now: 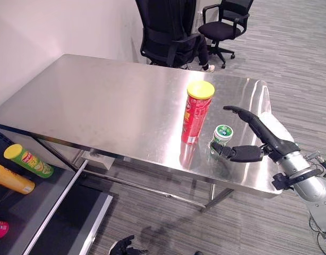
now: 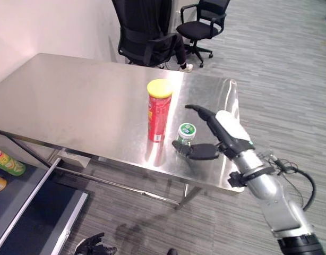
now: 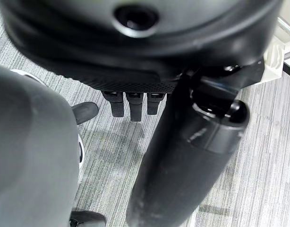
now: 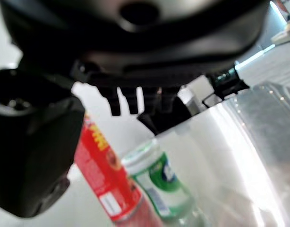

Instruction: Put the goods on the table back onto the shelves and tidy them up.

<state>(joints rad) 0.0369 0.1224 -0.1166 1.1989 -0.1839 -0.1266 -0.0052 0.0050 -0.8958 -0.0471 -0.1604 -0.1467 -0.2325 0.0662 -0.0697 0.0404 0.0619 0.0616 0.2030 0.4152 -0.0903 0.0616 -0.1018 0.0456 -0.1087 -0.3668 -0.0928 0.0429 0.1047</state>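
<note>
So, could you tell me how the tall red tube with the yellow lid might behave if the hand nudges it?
The tall red tube with the yellow lid stands upright and is narrow for its height, so a push near the top would probably tip it. On the shiny steel table it might slide instead if pushed low. Being round, it would likely roll once down. The right hand is open beside the small green-capped jar.
</note>
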